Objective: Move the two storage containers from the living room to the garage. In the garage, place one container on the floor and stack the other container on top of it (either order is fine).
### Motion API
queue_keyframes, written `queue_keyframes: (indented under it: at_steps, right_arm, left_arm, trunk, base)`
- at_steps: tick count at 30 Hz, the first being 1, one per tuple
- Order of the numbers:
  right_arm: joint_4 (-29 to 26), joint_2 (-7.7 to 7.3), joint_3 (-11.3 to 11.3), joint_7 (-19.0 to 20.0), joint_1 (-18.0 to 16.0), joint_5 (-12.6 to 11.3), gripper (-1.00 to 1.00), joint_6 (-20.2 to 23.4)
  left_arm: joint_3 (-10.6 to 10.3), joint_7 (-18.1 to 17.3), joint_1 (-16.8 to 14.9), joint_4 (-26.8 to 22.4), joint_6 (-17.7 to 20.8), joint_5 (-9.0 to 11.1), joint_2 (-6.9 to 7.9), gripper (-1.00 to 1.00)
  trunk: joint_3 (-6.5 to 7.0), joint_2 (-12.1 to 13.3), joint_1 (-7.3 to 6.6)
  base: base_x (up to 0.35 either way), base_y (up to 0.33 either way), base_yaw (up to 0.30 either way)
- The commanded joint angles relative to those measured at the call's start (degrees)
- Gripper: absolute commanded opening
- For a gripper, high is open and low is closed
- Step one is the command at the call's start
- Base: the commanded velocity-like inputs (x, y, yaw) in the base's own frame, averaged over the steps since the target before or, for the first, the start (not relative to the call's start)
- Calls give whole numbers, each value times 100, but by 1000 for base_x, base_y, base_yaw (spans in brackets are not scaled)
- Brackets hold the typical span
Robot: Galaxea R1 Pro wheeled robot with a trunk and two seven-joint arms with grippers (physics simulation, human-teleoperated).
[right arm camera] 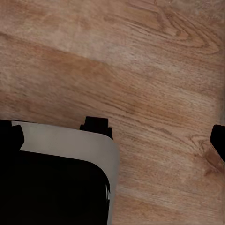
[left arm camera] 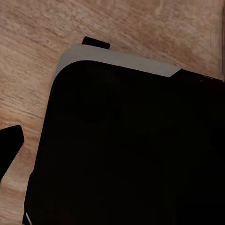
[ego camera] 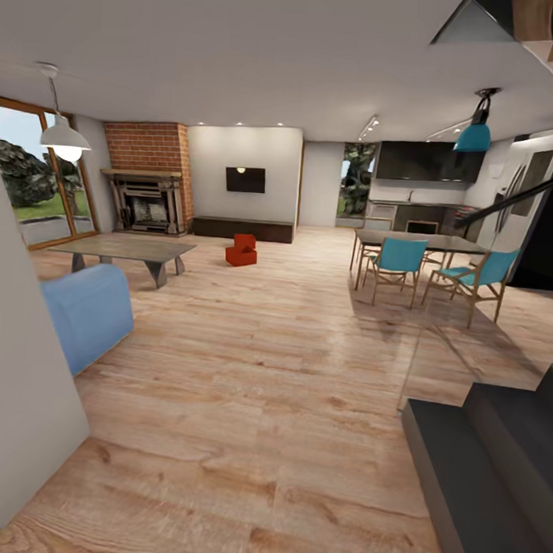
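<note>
The two storage containers (ego camera: 241, 252) are orange-red bins on the light wood floor of the living room (ego camera: 250, 324), far ahead in the head view, in front of the wall with the black TV (ego camera: 245, 179). One bin looks to rest partly on or behind the other; at this distance I cannot tell which. In the left wrist view one dark fingertip (left arm camera: 10, 143) of my left gripper (left arm camera: 112, 140) shows at the frame's edge, over wood floor and my own dark base (left arm camera: 131, 150). The right gripper (right arm camera: 115, 136) hangs likewise, one fingertip (right arm camera: 219, 138) at each side edge. Both hold nothing.
A low grey coffee table (ego camera: 125, 250) and a blue sofa (ego camera: 90, 313) stand at the left, by a brick fireplace (ego camera: 148, 178). A dining table with teal chairs (ego camera: 398, 266) is at the right. Dark stairs (ego camera: 485, 463) rise near right. A white wall corner (ego camera: 22, 394) stands close left.
</note>
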Motion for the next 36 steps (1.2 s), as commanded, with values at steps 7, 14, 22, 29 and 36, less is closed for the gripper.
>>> queue_keyframes:
  at_steps: [7, 14, 22, 29, 36]
  right_arm:
    - [18, -6, 35, 18, -8, -33, 100, -32]
    - [15, 1, 27, -40, -8, -38, 100, -33]
    - [17, 1, 27, -43, -8, -39, 100, -33]
    - [16, 1, 27, -43, -8, -39, 100, -31]
    - [16, 1, 27, -43, -8, -38, 100, -33]
  left_arm:
    - [2, -1, -2, -1, -9, 31, -4, 100]
    - [2, 3, -2, -1, -9, 31, -2, 100]
    - [-4, 0, -2, -1, -18, 19, -1, 100]
    - [-41, -2, -2, -1, -32, -16, -7, 100]
    - [-27, -3, -2, -1, -46, -10, -10, 100]
  trunk:
    - [-6, -3, 3]
    - [-6, -3, 3]
    - [-6, -3, 3]
    - [-6, -3, 3]
    - [-6, -3, 3]
  base:
    - [322, 0, 0]
    - [323, 0, 0]
    - [323, 0, 0]
    - [323, 0, 0]
    - [322, 0, 0]
